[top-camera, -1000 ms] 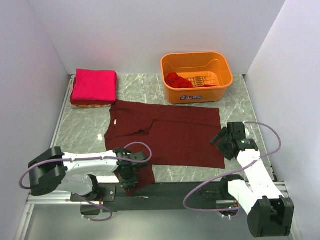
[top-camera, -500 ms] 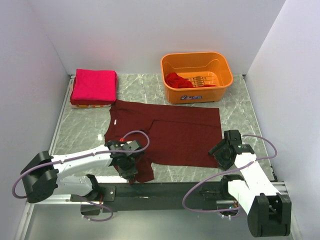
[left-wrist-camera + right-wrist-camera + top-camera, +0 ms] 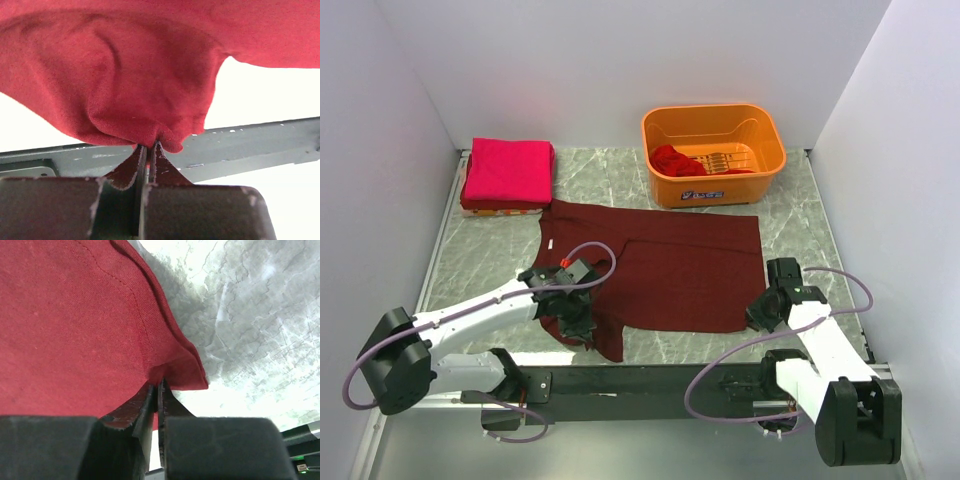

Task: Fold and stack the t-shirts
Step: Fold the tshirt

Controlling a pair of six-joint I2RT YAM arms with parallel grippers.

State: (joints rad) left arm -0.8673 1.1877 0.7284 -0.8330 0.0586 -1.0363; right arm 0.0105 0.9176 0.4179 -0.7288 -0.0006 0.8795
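Since both near corners are pinched, the left end effector [image 3: 147, 146] clamped on a bunched fold and the right end effector [image 3: 157, 384] closed on the hem corner, the two should lift together and carry the near edge evenly toward the far one. The maroon t-shirt [image 3: 680, 265] lies spread on the counter [image 3: 480, 270], smooth at right and rumpled at its near-left corner.

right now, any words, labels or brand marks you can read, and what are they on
Label on the front of the orange basket: pale print, too blurred to read.
White tag at the neck of the maroon t-shirt: too small to read.
Both wrist views: no text at all.
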